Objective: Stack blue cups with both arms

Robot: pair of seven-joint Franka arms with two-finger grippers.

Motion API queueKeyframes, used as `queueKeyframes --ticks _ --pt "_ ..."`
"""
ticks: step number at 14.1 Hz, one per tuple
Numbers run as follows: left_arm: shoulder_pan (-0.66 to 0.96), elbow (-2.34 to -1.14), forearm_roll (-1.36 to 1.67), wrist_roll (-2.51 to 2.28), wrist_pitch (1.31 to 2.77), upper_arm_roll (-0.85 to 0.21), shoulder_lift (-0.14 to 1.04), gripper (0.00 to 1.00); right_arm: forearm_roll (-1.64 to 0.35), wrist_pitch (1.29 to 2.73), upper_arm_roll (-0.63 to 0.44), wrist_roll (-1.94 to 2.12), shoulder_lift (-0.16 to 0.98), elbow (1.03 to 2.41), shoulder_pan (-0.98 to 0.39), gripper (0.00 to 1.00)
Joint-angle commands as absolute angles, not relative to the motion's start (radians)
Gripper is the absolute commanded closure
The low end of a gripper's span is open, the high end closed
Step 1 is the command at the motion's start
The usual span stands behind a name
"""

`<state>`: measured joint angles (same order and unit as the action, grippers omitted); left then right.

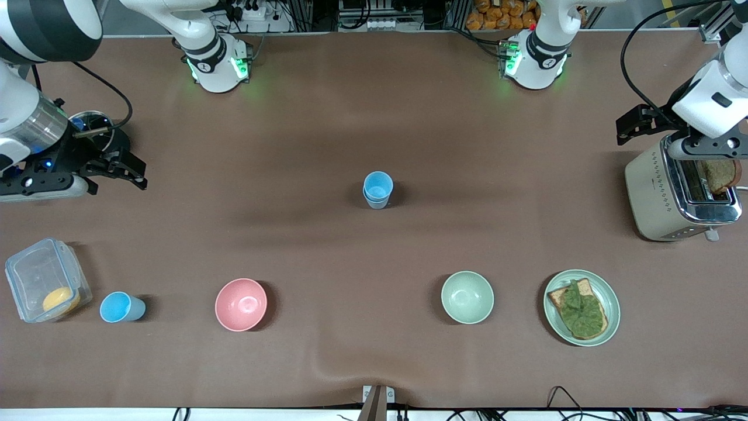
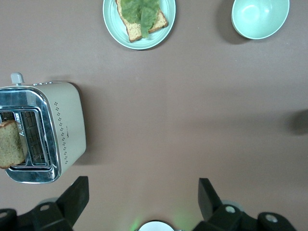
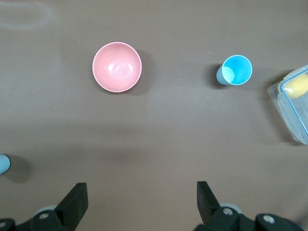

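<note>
While cups (image 1: 377, 189) sit stacked, both tools open

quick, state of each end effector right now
Left end effector: open, holding nothing, over the toaster.
Right end effector: open, holding nothing.

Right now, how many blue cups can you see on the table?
3, it seems. Two sit nested in a stack at mid-table. A third blue cup stands nearer the front camera, toward the right arm's end, between the clear container and the pink bowl. Both grippers wait empty.
</note>
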<state>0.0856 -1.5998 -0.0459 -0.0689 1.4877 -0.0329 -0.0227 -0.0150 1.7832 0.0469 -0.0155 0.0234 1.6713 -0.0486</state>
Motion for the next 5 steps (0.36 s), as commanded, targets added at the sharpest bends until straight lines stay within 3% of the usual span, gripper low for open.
queueKeyframes --ticks 1,5 --pt "0.092 -1.58 -0.028 -0.06 1.47 -0.029 -0.009 0.0 -0.008 1.778 0.063 -0.017 -0.003 1.69 -0.029 0.0" --pt "0.091 -1.58 -0.028 -0.064 1.47 -0.029 -0.009 0.0 -0.008 1.778 0.063 -0.015 -0.003 1.69 -0.029 0.0"
